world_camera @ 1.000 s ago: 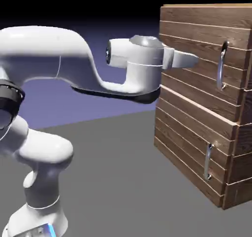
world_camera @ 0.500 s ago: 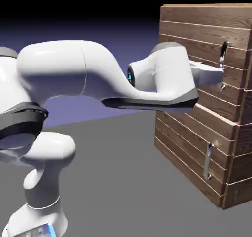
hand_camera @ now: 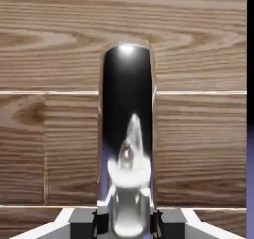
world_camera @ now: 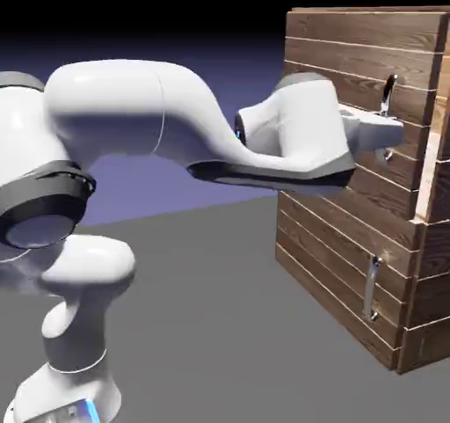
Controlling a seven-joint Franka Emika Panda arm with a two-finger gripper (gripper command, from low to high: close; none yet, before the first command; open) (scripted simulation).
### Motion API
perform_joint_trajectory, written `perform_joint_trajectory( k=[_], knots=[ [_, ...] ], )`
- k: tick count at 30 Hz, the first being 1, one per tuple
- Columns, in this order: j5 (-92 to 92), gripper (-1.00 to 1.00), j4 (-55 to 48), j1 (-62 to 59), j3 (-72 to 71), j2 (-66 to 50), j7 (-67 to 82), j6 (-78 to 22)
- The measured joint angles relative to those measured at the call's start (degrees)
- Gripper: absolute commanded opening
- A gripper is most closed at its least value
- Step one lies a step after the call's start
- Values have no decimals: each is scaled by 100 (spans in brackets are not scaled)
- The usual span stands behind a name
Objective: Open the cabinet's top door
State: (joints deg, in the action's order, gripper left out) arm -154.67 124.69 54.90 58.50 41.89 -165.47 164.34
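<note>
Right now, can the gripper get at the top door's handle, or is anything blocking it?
Probably yes: the gripper is already at the top door's handle, with the bar between its fingers in the hand view. Nothing sits in the way.

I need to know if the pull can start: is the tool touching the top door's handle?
Touching. In the hand view the handle fills the space between the tool's fingertips, no gap showing.

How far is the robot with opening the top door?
Done: the pincer has reached the handle, which sits between its fingertips. In hand: the top door looks just cracked open, its edge off the cabinet. Left: swing it wide.
</note>
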Motion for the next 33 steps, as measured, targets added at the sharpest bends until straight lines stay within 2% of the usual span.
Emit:
perform_joint_trajectory(
  k=[9, 21, 33],
  knots=[
    [811, -100, 1085, -1869, -1609, 67, 1, -465],
    [2149, -100, 2186, -4360, -3924, 512, -22, -598],
    [3703, -100, 2845, -6851, -6116, 1399, -11, 121]
  ],
)
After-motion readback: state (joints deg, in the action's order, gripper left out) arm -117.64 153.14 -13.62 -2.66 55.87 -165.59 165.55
